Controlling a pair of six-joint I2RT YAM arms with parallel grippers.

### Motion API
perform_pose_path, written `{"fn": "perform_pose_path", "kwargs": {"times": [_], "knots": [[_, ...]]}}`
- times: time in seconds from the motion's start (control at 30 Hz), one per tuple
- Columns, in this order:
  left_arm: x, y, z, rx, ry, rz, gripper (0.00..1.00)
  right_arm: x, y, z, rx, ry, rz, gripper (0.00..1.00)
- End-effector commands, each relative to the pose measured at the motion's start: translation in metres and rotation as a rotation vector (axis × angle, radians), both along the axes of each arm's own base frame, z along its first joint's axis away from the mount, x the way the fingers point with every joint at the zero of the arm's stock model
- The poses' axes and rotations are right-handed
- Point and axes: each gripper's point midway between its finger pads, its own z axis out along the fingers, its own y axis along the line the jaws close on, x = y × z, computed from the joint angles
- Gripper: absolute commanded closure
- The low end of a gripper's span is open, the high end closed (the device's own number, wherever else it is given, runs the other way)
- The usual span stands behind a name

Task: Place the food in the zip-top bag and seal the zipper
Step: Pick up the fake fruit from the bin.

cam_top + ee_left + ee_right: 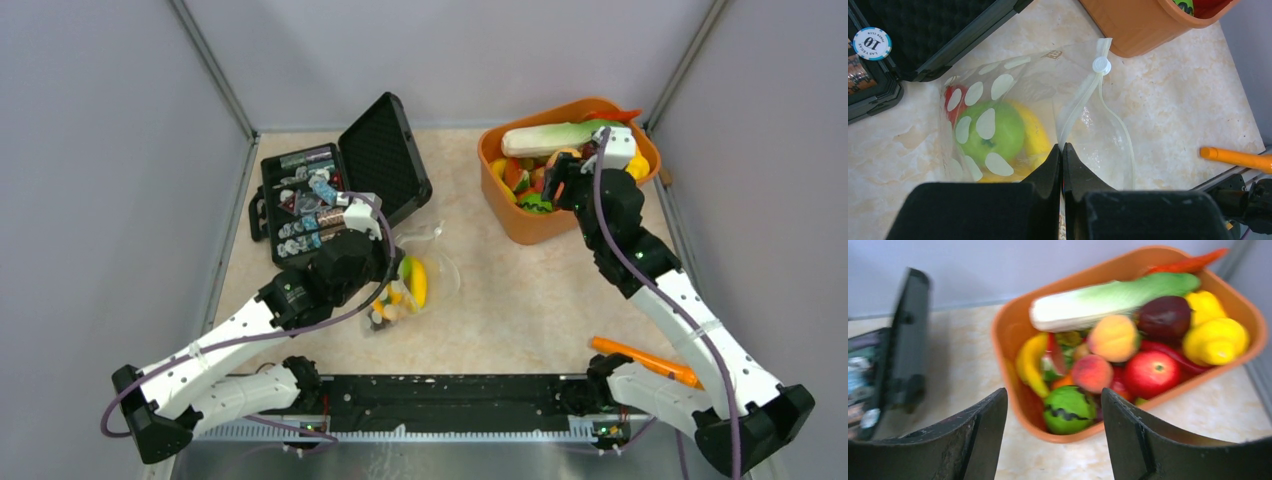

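The zip-top bag (998,85) lies on the table by the black case, clear with white dots. It holds food: a green apple (998,132), a yellow fruit (1035,135) and a red piece (950,95). It also shows in the top view (418,285). My left gripper (1062,150) is shut on the bag's mouth edge, on the zipper (1083,102), whose white slider (1102,65) sits at the far end. My right gripper (1054,400) is open and empty, just in front of the orange tub (1013,330) of food: a watermelon (1068,410), a red apple (1152,374) and lemons (1215,340).
The black case (385,150) stands open at the back left, with its tray of small bits (300,200) and a poker chip (871,43). An orange carrot (645,362) lies by the right arm's base. The tub (530,225) stands at the back right against the wall.
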Motion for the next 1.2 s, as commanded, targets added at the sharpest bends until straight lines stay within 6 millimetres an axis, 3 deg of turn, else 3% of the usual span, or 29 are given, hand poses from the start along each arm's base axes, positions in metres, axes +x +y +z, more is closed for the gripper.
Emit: {"fn": "perform_pose_path", "kwargs": {"times": [0.0, 0.2, 0.5, 0.67, 0.83, 0.9, 0.93, 0.97, 1.17], "knots": [[0.002, -0.004, 0.011, -0.038, -0.026, -0.005, 1.00, 0.005, -0.048, -0.022, -0.089, 0.097, -0.133, 0.33], [0.001, -0.007, 0.011, -0.041, -0.022, -0.015, 1.00, 0.021, -0.109, -0.030, -0.036, 0.150, -0.265, 0.32], [0.001, -0.009, 0.010, -0.023, -0.024, -0.035, 1.00, 0.073, -0.154, -0.035, 0.078, 0.239, -0.308, 0.27], [0.000, -0.004, 0.010, -0.015, -0.029, -0.027, 1.00, 0.111, -0.162, -0.045, 0.102, 0.299, -0.255, 0.27], [-0.001, 0.002, 0.014, -0.017, -0.047, -0.016, 1.00, 0.146, -0.176, -0.058, 0.112, 0.326, -0.315, 0.24], [-0.002, 0.003, 0.015, -0.024, -0.051, -0.012, 1.00, 0.159, -0.172, -0.062, 0.132, 0.310, -0.294, 0.23], [-0.002, 0.003, 0.016, -0.027, -0.055, -0.012, 1.00, 0.156, -0.167, -0.037, 0.130, 0.267, -0.261, 0.23], [-0.002, 0.003, 0.017, -0.027, -0.058, -0.014, 1.00, 0.169, -0.164, -0.061, 0.128, 0.332, -0.231, 0.23], [-0.003, 0.008, 0.014, -0.012, -0.057, -0.009, 1.00, 0.204, -0.185, -0.099, 0.033, 0.436, -0.280, 0.23]]}}
